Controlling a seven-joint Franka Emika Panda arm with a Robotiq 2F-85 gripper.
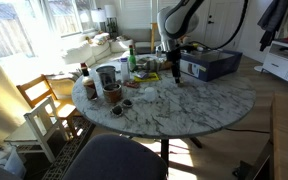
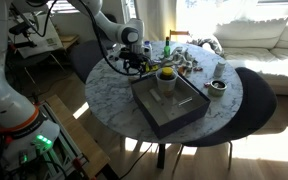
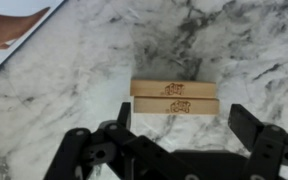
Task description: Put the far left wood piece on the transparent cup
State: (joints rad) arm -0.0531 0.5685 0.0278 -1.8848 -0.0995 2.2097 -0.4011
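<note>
My gripper [image 3: 184,128] spread, grasping nothing | wrist view: two wood pieces [image 3: 174,104] touching on table [image 3: 84,60] | exterior views: pieces too small

Exteriors roughly at right angles; wrist above table [image 3: 44,100]

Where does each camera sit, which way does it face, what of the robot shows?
Exterior view: beside the table, looking across it toward windows; arm at far edge.
Exterior view: higher, looking down over the table; arm enters top left.
Wrist view: straight down on two wood pieces; open gripper at the bottom.
Shared: table in all; arm in both exterior views.
</note>
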